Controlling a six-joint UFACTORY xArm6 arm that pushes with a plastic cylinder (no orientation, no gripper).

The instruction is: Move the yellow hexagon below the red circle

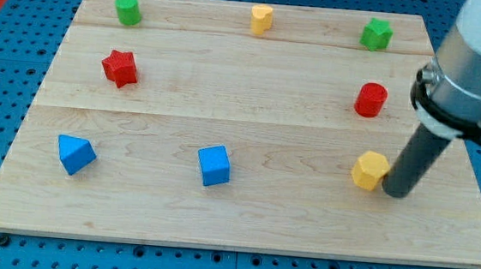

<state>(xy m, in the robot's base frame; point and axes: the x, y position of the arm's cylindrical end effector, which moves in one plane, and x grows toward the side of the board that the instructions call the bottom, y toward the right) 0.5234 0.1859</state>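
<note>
Your yellow hexagon (370, 170) sits near the view's right, low on the wooden board (242, 221). The red circle (370, 100) is right above it, a little way apart, so the hexagon looks to be about where it should go already. My tip (396, 192) is touching the hexagon, or just beside it, on its right side. There is no pincer here at all, only a straight dark rod, so nothing can be spread or pinched.

Here is what could go wrong. If you push more from this side, the hexagon slides to the view's left and ends up out from under the red circle. If the tip moves up as well, the hexagon could bump the red circle and knock it away.

The other blocks are far off: a blue cube (214, 165), a blue triangle (75, 154), a red star (120, 67), a green circle (128, 10), a small yellow block (262, 18) and a green star (376, 34).
</note>
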